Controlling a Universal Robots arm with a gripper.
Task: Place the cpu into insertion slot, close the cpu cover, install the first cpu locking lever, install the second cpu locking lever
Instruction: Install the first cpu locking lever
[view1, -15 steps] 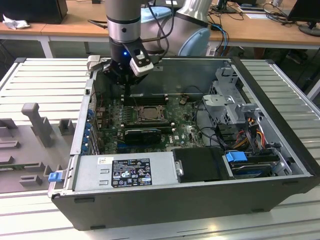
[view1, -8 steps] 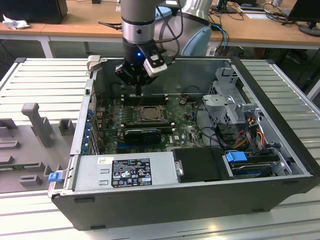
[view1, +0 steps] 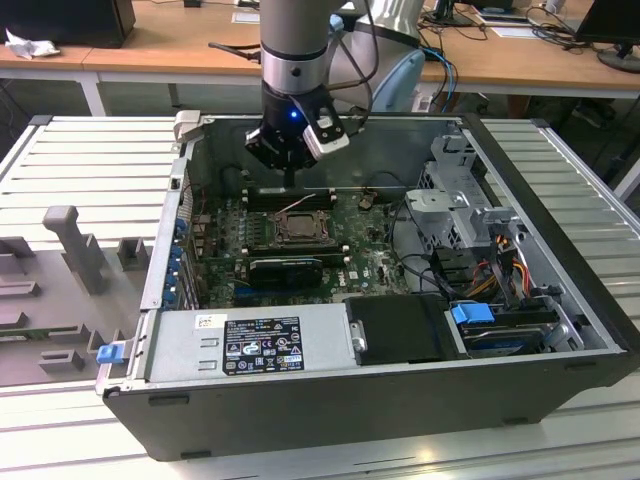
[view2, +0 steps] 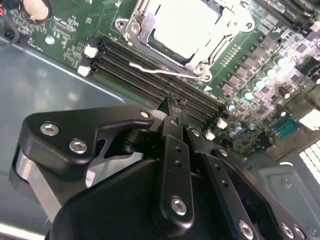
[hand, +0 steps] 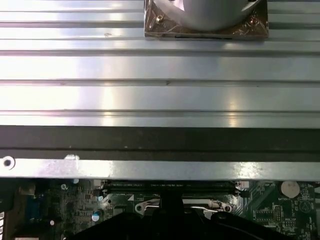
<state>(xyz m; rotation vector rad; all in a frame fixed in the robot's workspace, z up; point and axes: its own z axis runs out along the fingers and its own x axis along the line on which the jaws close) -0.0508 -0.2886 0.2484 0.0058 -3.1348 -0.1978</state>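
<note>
An open computer case (view1: 560, 300) lies on a ribbed metal bench (view1: 90, 160). Inside it is a green motherboard (view1: 380, 265). The robot arm (view1: 292, 50) reaches down into the case from above.

The claw (view2: 172, 107) is clenched, with its two black fingers (view2: 172, 150) pressed together and nothing between them. Its tip hangs just over the long black memory slots (view2: 150, 75), right beside the insertion slot (view1: 297, 229).

The cpu (view2: 187, 25) sits flat in the insertion slot. The cpu cover (view2: 145, 20) lies closed around it, so the pale chip shows through the window. A thin silver locking lever (view2: 155, 70) runs along the side of the slot nearest the claw. In the first wrist view the lever (hand: 200, 207) sits just past the claw's tip.
</note>
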